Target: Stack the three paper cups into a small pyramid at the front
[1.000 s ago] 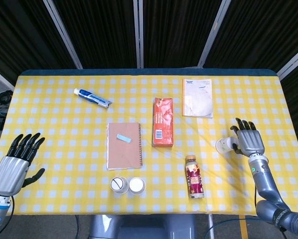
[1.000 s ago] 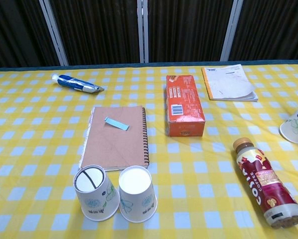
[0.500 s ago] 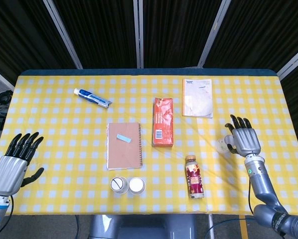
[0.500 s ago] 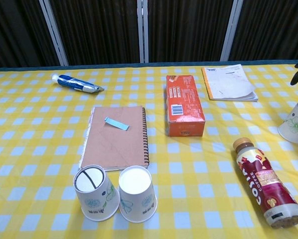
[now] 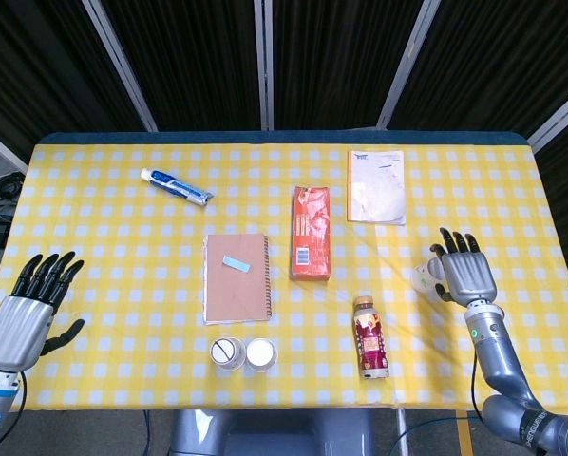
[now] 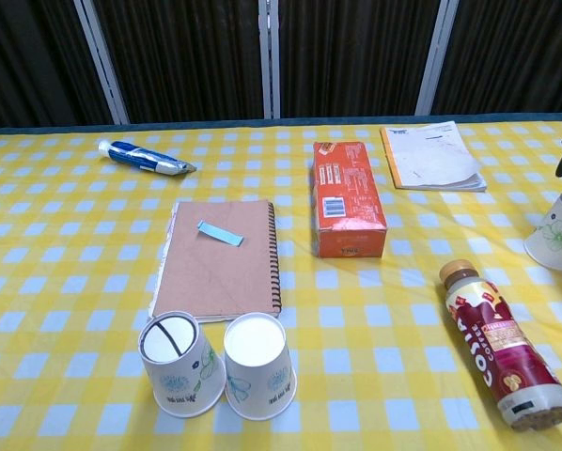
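Two white paper cups stand upside down side by side at the front: the left cup and the right cup. A third paper cup stands upside down at the right side of the table. My right hand is right beside it with its fingers stretched out and apart, thumb side against the cup. The chest view catches only a dark fingertip at its right edge. My left hand hovers off the table's front left corner, fingers spread, holding nothing.
A brown spiral notebook lies just behind the two cups. An orange box, a Costa bottle lying on its side, a toothpaste tube and a paper booklet share the yellow checked table.
My right hand has drifted slightly toward the front and closer to the third cup, which shifted a little. My left hand stayed where it was.
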Controlling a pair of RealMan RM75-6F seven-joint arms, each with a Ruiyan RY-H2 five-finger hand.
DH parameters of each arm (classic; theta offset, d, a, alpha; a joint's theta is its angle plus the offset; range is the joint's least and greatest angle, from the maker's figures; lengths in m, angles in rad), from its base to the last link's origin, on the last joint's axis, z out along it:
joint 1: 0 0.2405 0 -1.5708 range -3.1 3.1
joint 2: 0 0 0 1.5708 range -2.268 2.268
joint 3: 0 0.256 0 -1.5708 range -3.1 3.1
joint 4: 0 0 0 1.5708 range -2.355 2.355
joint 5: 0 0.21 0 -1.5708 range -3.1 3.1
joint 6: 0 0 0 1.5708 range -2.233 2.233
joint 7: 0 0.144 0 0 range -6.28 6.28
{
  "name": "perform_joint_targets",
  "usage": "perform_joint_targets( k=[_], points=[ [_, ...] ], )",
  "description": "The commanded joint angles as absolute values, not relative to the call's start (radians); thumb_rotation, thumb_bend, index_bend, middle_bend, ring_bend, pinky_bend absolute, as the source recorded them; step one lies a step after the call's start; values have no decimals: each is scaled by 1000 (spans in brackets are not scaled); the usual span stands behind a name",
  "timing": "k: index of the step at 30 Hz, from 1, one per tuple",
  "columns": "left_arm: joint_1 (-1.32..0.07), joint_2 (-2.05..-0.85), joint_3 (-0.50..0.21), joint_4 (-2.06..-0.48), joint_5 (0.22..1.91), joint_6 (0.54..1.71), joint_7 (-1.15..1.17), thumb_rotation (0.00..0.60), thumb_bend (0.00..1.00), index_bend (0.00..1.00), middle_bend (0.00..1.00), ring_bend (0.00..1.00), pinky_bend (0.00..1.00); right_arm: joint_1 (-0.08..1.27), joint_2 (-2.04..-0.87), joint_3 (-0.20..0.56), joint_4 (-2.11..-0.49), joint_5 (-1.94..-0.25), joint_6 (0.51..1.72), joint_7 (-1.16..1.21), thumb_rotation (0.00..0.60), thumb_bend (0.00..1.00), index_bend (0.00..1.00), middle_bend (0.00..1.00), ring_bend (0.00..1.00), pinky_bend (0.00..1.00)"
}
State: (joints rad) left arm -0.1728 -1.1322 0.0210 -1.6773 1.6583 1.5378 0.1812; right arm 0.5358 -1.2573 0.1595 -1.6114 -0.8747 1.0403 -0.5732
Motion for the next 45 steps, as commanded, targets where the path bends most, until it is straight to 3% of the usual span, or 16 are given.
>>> perform_joint_targets(
  k=[1, 9, 14, 20, 33, 45],
  points=[
    [-173, -1133, 19, -1678, 1657, 1534, 181, 600, 258, 0, 0, 0, 0, 544, -1269, 155, -1596, -851, 1027, -578, 600, 221, 223, 0, 0, 23],
    [-172, -1133, 14, -1678, 1657, 1526, 181, 600, 258, 0, 0, 0, 0, 551, -1319, 148, -1514, -856, 1018, -535, 600, 215, 344, 4, 0, 57],
    [-170, -1132, 12, -1678, 1656, 1524, 178, 600, 258, 0, 0, 0, 0, 545, -1347, 146, -1466, -883, 1025, -493, 600, 217, 459, 81, 0, 120],
    [-170, -1132, 9, -1679, 1656, 1520, 178, 600, 258, 0, 0, 0, 0, 539, -1352, 148, -1471, -947, 1055, -452, 600, 216, 479, 102, 0, 138],
    [-167, -1131, 6, -1680, 1660, 1520, 179, 600, 258, 0, 0, 0, 0, 563, -1279, 183, -1739, -1089, 1121, -447, 600, 216, 482, 116, 0, 151],
    [-166, -1128, 5, -1676, 1666, 1518, 169, 600, 258, 0, 0, 0, 0, 622, -1323, 201, -1944, -1209, 1109, -429, 600, 216, 492, 134, 0, 156]
  ],
)
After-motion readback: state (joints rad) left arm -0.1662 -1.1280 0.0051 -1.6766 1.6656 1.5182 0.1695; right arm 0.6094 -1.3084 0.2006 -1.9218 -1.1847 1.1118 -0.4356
